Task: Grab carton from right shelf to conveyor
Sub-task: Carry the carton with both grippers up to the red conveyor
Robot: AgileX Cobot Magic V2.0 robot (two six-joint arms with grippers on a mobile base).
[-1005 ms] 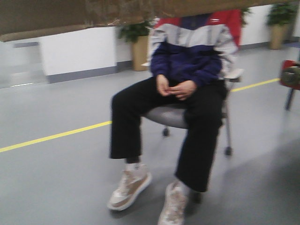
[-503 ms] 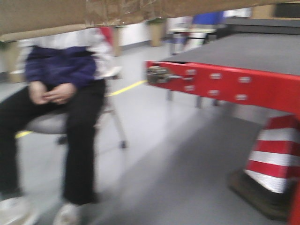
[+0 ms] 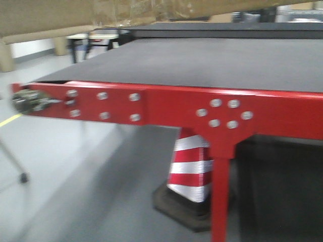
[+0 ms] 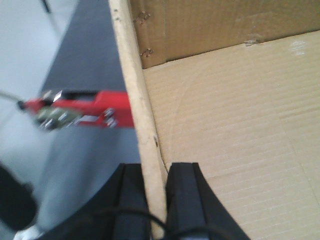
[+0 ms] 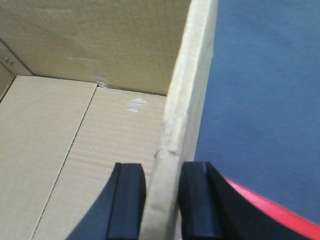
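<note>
Carton (image 4: 235,115) is open-topped, with its bare corrugated floor and inner walls showing in both wrist views. It is carried between the two arms, one side wall in each grip. The left gripper (image 4: 156,175) straddles the left wall from above. One black finger (image 4: 182,185) sits inside the box and the other outside, both pressed on the wall's top edge, so it is clamped. The right gripper (image 5: 162,172) does the same on the right wall, one finger inside and one outside, closed tight on slightly crumpled cardboard. In the front view the carton's lower edge runs across the top of the frame. Wrinkled clear tape (image 3: 126,9) shows along that edge, and background shows between the edge and the belt. The conveyor (image 3: 212,60) lies just ahead and lower, a dark textured belt behind a glossy red frame (image 3: 166,103) with clusters of silver bolts (image 3: 224,112). In the right wrist view, belt and a sliver of red frame lie outside the right wall. In the left wrist view, the frame's end sits outside the left wall. A red-and-white cone (image 3: 192,169) stands on the grey floor under the frame. The front view is motion-blurred.
</note>
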